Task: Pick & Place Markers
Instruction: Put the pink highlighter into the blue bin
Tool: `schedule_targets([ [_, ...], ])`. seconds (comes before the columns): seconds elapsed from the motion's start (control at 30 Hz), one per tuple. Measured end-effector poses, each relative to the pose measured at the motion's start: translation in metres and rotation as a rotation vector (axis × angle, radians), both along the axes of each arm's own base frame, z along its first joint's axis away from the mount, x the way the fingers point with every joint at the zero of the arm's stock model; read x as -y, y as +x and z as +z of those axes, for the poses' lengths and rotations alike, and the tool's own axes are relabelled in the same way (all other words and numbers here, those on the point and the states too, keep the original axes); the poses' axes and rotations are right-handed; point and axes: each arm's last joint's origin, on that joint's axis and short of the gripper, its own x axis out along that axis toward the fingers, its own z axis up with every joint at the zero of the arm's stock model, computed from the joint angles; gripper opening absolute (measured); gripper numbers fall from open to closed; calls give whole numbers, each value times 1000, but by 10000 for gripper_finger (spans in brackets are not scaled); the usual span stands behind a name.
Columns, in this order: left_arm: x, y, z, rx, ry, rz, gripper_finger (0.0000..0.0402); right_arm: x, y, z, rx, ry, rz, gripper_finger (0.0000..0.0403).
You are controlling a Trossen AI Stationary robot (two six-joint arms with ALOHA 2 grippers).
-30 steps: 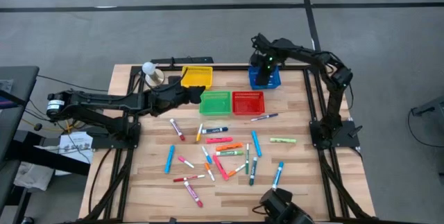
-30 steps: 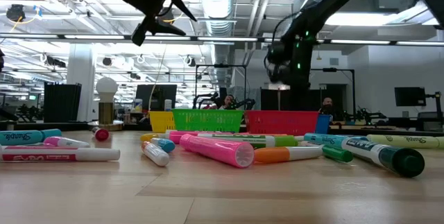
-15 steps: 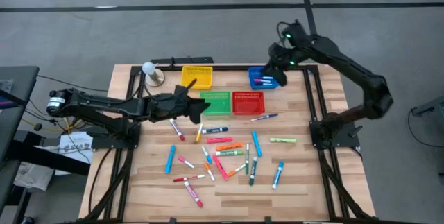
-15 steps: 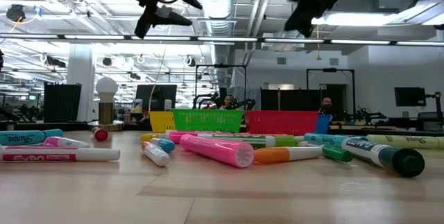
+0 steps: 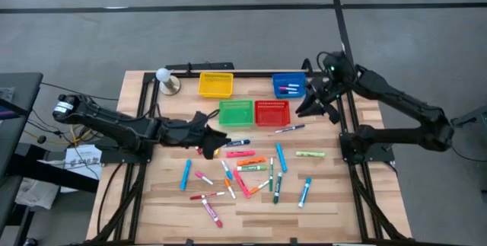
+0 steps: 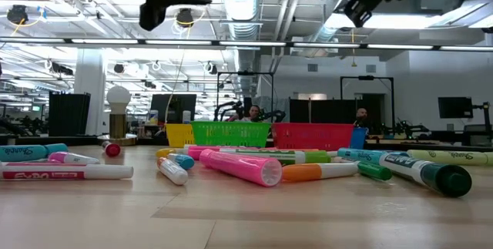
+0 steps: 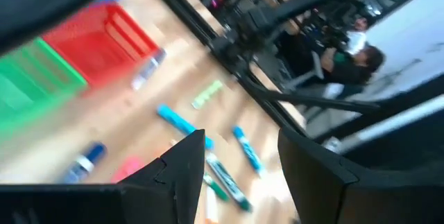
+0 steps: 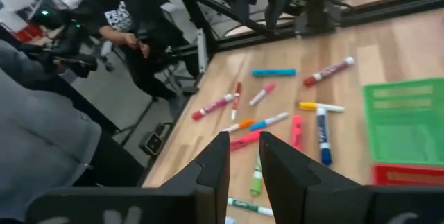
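Markers (image 5: pixel 251 168) crowd mid-table, its edges bare. Left gripper (image 5: pixel 215 138) hovers open, empty, above them; right gripper (image 5: pixel 310 107) nearly closed, empty.

My markers (image 5: pixel 247 168) lie spread out flat on the wood.
They are pink, red, orange, blue, green and white, all capped, and some more markers lie inside the blue basket (image 5: pixel 289 87).
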Motion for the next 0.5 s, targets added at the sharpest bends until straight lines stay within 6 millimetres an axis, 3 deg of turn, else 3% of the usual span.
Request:
schedule_targets([
  [0.23,24,3,-13,-64,-167,-138,182,-17,1,-17,62,13,45,70],
  [0.5,47,6,-48,-281,-285,-145,182,-27,8,-37,94,63,41,70],
])
